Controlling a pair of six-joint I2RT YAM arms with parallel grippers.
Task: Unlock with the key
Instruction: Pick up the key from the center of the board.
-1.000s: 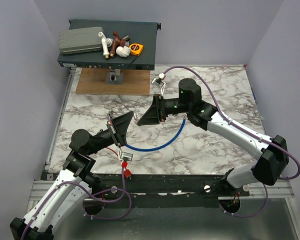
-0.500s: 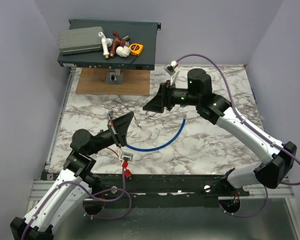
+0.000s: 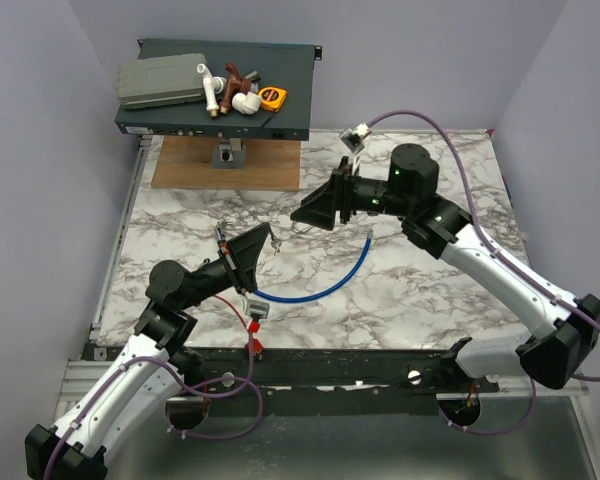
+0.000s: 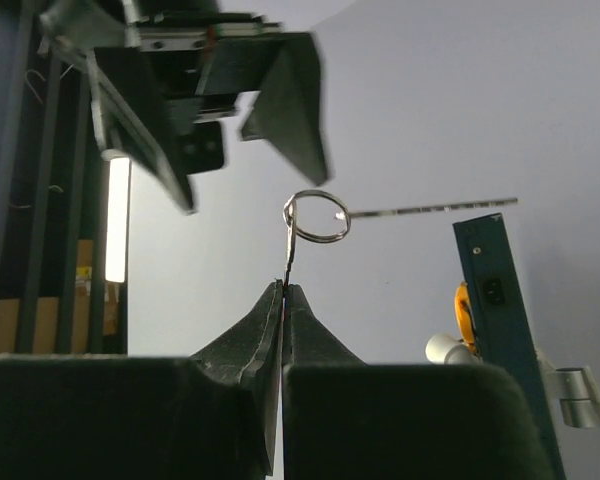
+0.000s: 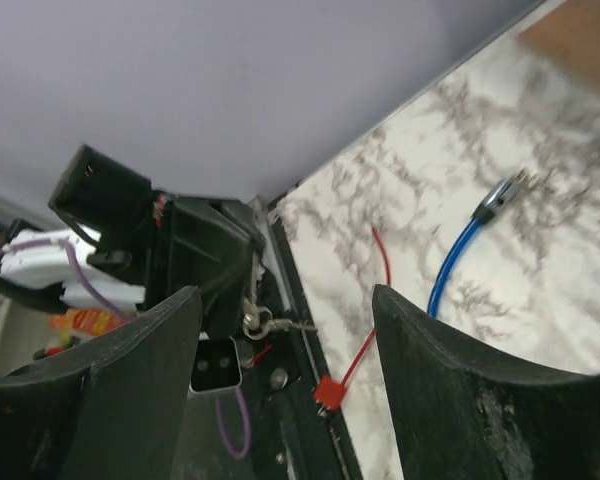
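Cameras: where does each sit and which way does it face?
Top external: above and behind the robot, looking down on the white marble table; both arms show.
Left wrist: looks along its shut left gripper, pinching a thin metal key on a silver ring, toward the right gripper.
Right wrist: looks between its open fingers at the left gripper.
Shared: wrist views face each other; both show the key.

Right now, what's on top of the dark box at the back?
A gray case, white pipe pieces, a brown fitting, a yellow tape measure. Anything beneath them is covered.
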